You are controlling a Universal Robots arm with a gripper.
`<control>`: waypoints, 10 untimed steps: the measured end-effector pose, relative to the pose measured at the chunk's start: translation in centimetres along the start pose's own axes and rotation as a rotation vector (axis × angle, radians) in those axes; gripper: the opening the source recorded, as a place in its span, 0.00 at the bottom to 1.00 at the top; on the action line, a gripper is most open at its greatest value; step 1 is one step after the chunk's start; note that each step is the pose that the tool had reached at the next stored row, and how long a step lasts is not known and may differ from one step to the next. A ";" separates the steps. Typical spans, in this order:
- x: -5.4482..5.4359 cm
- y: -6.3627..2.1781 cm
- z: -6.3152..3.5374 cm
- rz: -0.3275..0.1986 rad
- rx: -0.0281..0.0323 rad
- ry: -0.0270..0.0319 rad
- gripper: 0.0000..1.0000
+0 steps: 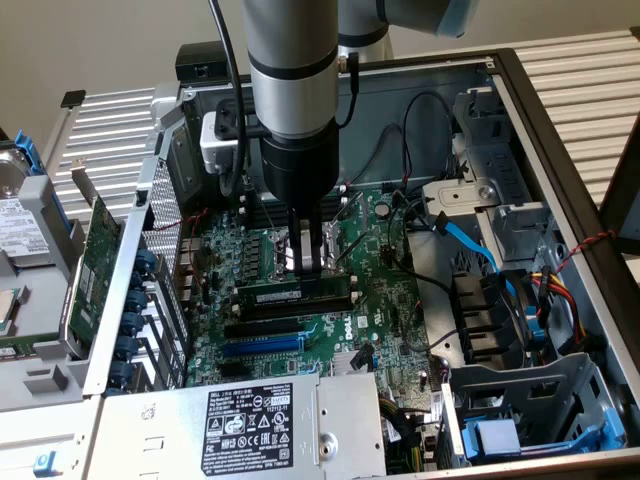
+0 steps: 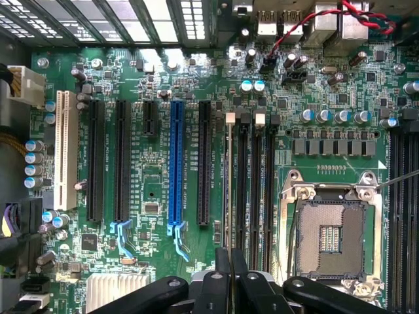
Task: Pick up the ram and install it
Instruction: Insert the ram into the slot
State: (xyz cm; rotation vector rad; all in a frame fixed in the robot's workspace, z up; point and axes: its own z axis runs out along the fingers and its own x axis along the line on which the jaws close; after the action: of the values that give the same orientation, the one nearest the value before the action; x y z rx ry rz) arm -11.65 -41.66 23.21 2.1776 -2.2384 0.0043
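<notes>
Grey sheet metal of the power supply (image 1: pixel 260 420) is lying closest in the exterior view, well to the near side of the blue slot (image 1: pixel 262 343), which you can take as your marker on the board. Just past the blue slot a black expansion slot (image 1: pixel 265 323) is running parallel to it. Directly beyond that, the ram (image 1: pixel 295 296) is standing on edge in the first memory slot, its pale label facing the blue slot. It is sitting level along its whole length, so it looks lodged in the slot rather than loose. You cannot tell whether the end clips are latched.

The pincer (image 1: pixel 308 262) is hanging right over the middle of the ram's top edge, on the far side of the blue slot. Its fingers are pressed together with no stick visible between them. That suits pushing, I judge, since the closed tips are forming one narrow, blunt point that matches a thin edge. Whether they are touching the edge is unclear.

The arm (image 1: pixel 290 80) is holding still vertically, which is keeping any load in line with the slot. Farther from the blue slot, bare black memory slots and then the open CPU socket (image 2: pixel 330 239) are lying uncovered.
</notes>
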 end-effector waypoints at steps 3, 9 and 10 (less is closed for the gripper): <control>0.0 -0.01 0.04 0.002 0.0001 -0.0002 0.13; 0.0 0.00 0.04 0.010 -0.0002 0.0001 0.13; 0.0 0.00 0.05 0.010 -0.0003 0.0000 0.13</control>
State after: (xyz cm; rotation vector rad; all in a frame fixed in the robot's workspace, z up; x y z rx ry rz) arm -11.65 -41.61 23.16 2.1658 -2.2496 0.0042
